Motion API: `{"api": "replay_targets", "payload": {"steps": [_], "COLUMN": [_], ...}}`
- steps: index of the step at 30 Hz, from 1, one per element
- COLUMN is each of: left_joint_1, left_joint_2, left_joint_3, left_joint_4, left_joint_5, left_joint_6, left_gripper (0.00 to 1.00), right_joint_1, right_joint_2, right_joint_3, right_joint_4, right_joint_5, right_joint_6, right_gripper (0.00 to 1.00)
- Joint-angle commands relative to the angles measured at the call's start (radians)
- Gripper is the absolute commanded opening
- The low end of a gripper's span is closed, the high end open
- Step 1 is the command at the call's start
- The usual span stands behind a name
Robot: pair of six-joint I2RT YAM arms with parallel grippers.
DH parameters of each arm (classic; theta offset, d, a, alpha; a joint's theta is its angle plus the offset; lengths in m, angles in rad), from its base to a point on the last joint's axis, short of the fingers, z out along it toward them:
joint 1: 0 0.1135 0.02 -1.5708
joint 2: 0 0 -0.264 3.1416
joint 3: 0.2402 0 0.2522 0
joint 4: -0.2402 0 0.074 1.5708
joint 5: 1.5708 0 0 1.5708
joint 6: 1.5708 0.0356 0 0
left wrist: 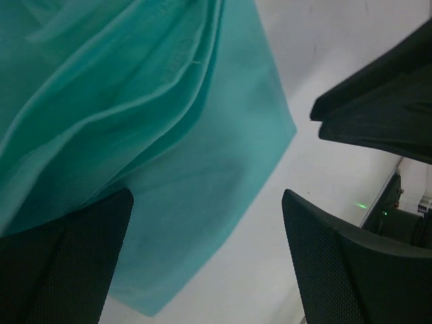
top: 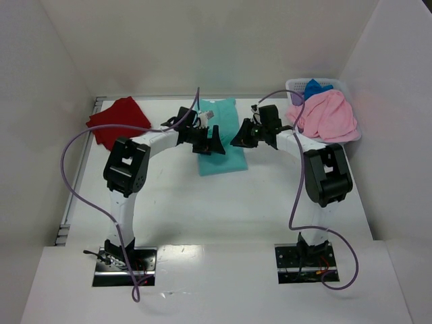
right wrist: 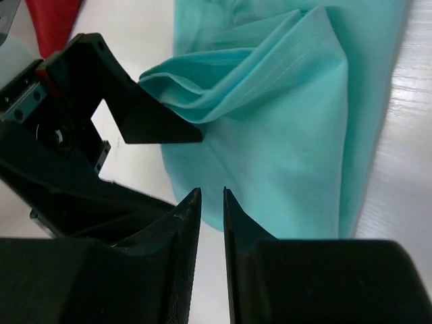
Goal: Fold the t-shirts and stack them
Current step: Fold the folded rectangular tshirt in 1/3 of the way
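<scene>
Item: teal t-shirt [top: 226, 158], being shown lying on the white worktop [top: 202, 216] at mid-depth between the two arms, partly folded into an oblong. Its far half is being shown in the overhead view between and beyond both wrists, but the collar and sleeves are not being made out. In the wrist views, several soft layered folds are being shown along one side, with a flat single panel running out to a corner. Left gripper [left wrist: 207, 256]: being held just above the shirt's near part, its fingers [left wrist: 67, 263] spread wide with cloth and bare worktop showing between them; contact with the fabric cannot be told. Right gripper [right wrist: 211, 199]: being held just beside the left one at the shirt's right edge, its fingers drawn almost together with only a thin slit remaining. No cloth is being caught there, the slit between the tips being empty. Dark red t-shirt [top: 118, 120]: being shown as a crumpled heap at the far left of the worktop, well apart from the teal one. Pink t-shirt [top: 327, 115]: being shown bunched over the front of the white basket [top: 297, 86] at the far right. It is hiding most of the basket's rim and interior. Blue t-shirt [top: 316, 88]: only a small peak is being shown behind the pink one, the rest being hidden.
</scene>
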Motion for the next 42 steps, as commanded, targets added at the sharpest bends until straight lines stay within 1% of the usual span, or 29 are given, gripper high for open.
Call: {"api": "replay_targets", "payload": {"steps": [1,5,6,11,16,21,22,23,28,29,33,37,40,42], "left_joint_1": [0.038,0.074,0.074,0.126,0.135,0.144,0.153,0.153,0.184,0.193,0.193,0.193,0.154,0.120], "left_joint_2": [0.053,0.076,0.085,0.117,0.158,0.186,0.186,0.173,0.094,0.073,0.013,-0.028,-0.029,-0.029], "left_joint_3": [0.067,0.093,0.123,0.176,0.252,0.329,0.338,0.338,0.326,0.326,0.291,0.254,0.213,0.190], "left_joint_4": [0.039,0.060,0.060,0.088,0.106,0.086,0.076,0.075,0.066,0.057,0.043,0.066,0.100,0.129], "left_joint_5": [0.017,0.031,0.031,0.040,0.060,0.060,0.060,0.060,0.071,0.086,0.140,0.241,0.299,0.313], "left_joint_6": [-0.002,-0.002,-0.002,-0.011,-0.030,-0.030,-0.030,-0.030,-0.011,-0.011,0.009,-0.001,-0.022,-0.051], "left_gripper": [0.98,0.98,0.98,1.00,1.00,1.00,1.00,1.00,1.00,1.00,1.00,1.00,1.00,1.00], "right_joint_1": [-0.003,-0.003,-0.003,-0.003,-0.003,-0.003,-0.003,-0.003,-0.012,-0.036,-0.070,-0.102,-0.102,-0.102], "right_joint_2": [0.034,0.074,0.074,0.134,0.184,0.272,0.289,0.304,0.349,0.359,0.378,0.390,0.369,0.312], "right_joint_3": [0.044,0.086,0.086,0.144,0.186,0.276,0.294,0.332,0.400,0.409,0.481,0.544,0.555,0.514], "right_joint_4": [0.048,0.048,0.048,0.038,0.028,0.019,-0.005,-0.014,-0.025,-0.016,-0.027,-0.050,-0.064,-0.064], "right_joint_5": [0.028,0.040,0.040,0.040,0.040,0.040,0.040,0.040,0.078,0.078,0.088,0.097,0.076,0.059], "right_joint_6": [-0.018,-0.018,-0.018,-0.018,-0.018,-0.037,-0.037,-0.037,-0.048,-0.048,-0.048,-0.058,-0.058,-0.058], "right_gripper": [0.25,0.26,0.28,0.28,0.29,0.29,0.29,0.29,0.29,0.29,0.29,0.29,0.29,0.29]}}
